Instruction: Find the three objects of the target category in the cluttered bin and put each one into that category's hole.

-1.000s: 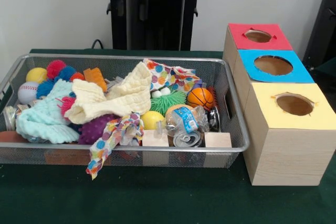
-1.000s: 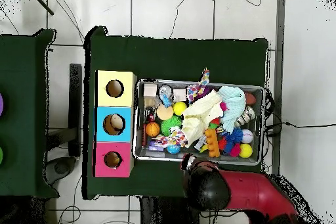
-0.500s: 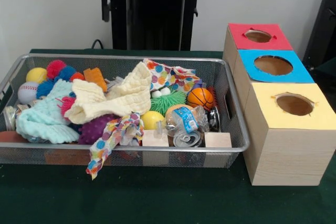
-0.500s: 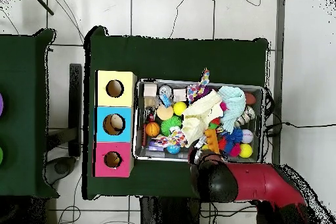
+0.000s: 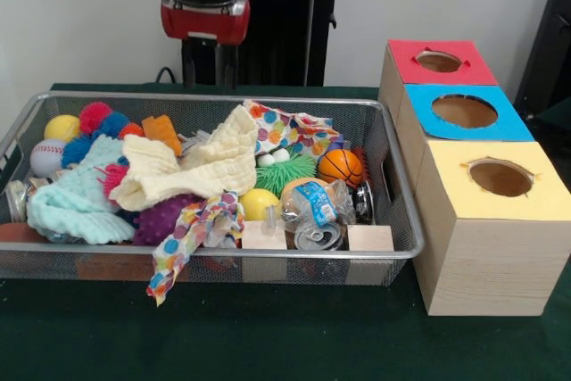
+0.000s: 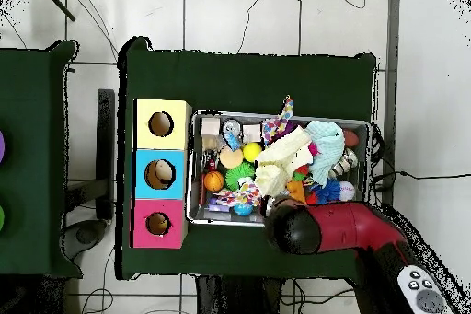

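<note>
Hardly begun: the bin is full.

The robot's claw (image 5: 203, 64) hangs above the back rim of the wire bin (image 5: 397, 247), and it is spread wide. Balls, cloths and blocks lie heaped inside (which kind is wanted is unclear). The three-holed box (image 5: 486, 256) waits beside it.

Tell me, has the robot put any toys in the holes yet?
Not that I can tell: from the front the red hole, blue hole and yellow hole show no toy, though overhead the blue one looks pale inside. Right now the gripper hangs above the bin's far edge, holding nothing visible. All the searching and dropping looks left to do.
</note>
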Controlling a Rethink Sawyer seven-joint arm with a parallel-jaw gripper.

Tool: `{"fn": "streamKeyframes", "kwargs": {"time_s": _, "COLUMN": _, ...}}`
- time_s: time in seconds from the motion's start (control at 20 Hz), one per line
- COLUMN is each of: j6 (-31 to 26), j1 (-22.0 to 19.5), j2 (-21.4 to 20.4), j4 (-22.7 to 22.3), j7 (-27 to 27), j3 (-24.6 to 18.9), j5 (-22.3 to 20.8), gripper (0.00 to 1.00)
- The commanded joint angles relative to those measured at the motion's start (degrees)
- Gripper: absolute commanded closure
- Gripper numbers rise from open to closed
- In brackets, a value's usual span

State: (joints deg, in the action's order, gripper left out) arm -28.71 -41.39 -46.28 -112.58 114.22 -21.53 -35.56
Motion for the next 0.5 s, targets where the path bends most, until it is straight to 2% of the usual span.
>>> {"fn": "streamKeyframes", "kwargs": {"time_s": 0.05, "j6": -7.7, "j1": 0.7, "j2": 9.1, "j4": 14.7, "j7": -10.5, "j3": -1.3, "j5": -5.7, "gripper": 0.00}}
{"fn": "streamKeyframes", "kwargs": {"time_s": 0.3, "j6": -6.9, "j1": 2.3, "j2": 13.6, "j4": 21.3, "j7": -9.6, "j3": -0.3, "j5": -9.0, "gripper": 0.00}}
{"fn": "streamKeyframes", "kwargs": {"time_s": 0.5, "j6": -5.8, "j1": 2.6, "j2": 15.5, "j4": 24.0, "j7": -9.0, "j3": 0.1, "j5": -10.5, "gripper": 0.00}}
